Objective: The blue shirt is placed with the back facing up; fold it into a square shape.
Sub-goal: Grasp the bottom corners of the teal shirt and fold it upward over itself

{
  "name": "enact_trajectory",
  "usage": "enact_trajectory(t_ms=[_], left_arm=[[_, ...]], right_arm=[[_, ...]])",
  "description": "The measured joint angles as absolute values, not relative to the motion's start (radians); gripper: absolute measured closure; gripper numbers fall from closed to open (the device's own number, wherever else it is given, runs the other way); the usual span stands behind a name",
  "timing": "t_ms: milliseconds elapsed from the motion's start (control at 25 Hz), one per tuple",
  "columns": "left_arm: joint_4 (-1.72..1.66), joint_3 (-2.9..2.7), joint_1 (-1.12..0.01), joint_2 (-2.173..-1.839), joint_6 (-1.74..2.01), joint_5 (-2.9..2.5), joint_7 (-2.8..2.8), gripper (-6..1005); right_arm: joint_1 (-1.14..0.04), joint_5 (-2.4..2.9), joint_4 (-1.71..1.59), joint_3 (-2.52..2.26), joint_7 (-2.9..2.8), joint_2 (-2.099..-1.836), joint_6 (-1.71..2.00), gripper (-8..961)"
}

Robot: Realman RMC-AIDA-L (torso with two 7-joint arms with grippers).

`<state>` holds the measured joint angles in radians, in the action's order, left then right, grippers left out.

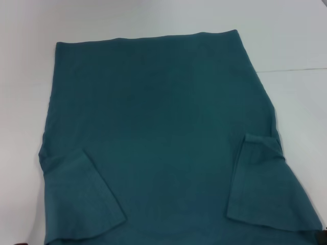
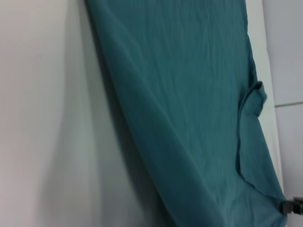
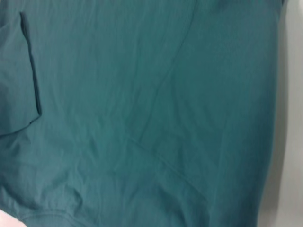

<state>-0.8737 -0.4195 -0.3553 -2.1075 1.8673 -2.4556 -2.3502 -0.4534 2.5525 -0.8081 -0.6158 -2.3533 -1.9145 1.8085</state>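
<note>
The blue shirt (image 1: pixel 163 138) lies flat on the white table, plain side up, its hem at the far edge. Both short sleeves are folded inward onto the body: the left sleeve (image 1: pixel 84 196) and the right sleeve (image 1: pixel 258 178). The left wrist view shows the shirt (image 2: pixel 189 104) from its left side, with the folded right sleeve (image 2: pixel 253 142) at the far edge. Cloth (image 3: pixel 142 113) fills the right wrist view. A dark part of my right gripper (image 1: pixel 323 236) shows at the shirt's near right corner, and also as a small dark piece of the gripper (image 2: pixel 293 206). My left gripper just shows at the bottom left corner of the head view.
The white table (image 1: pixel 296 46) surrounds the shirt at the back and on both sides. A thin seam line (image 1: pixel 296 69) runs across the table at the far right. The shirt's near part runs off the bottom of the head view.
</note>
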Motion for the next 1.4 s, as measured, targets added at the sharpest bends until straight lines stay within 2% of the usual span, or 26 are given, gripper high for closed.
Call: enact_trajectory(t_ms=[320,840,1040,1240,1400], left_arm=[[-0.872,-0.411,-0.394,-2.089,1.912,-2.453,-2.343,967],[-0.765,-0.425,-0.662,-1.993,1.725,-2.458,-2.587,967],[-0.726,-0.458,-0.74,-1.96,1.59,-2.46,-2.64,967],[-0.703,-0.562,-0.781,-1.953,1.405,-2.48,-2.709,967],[-0.673,-0.646,-0.801,-1.966,1.286,-2.485,-2.719,967]], right_arm=[[-0.512,2.548,-0.813,-0.552,-2.335,-1.897,1.8,921],[-0.641,2.387,-0.815,-0.442,-2.399,-1.888,1.699,921],[-0.673,2.356,-0.806,-0.452,-2.433,-1.897,1.558,921],[-0.707,2.354,-0.772,-0.458,-2.437,-1.913,1.405,922],[-0.737,2.354,-0.709,-0.491,-2.437,-1.924,1.259,922]])
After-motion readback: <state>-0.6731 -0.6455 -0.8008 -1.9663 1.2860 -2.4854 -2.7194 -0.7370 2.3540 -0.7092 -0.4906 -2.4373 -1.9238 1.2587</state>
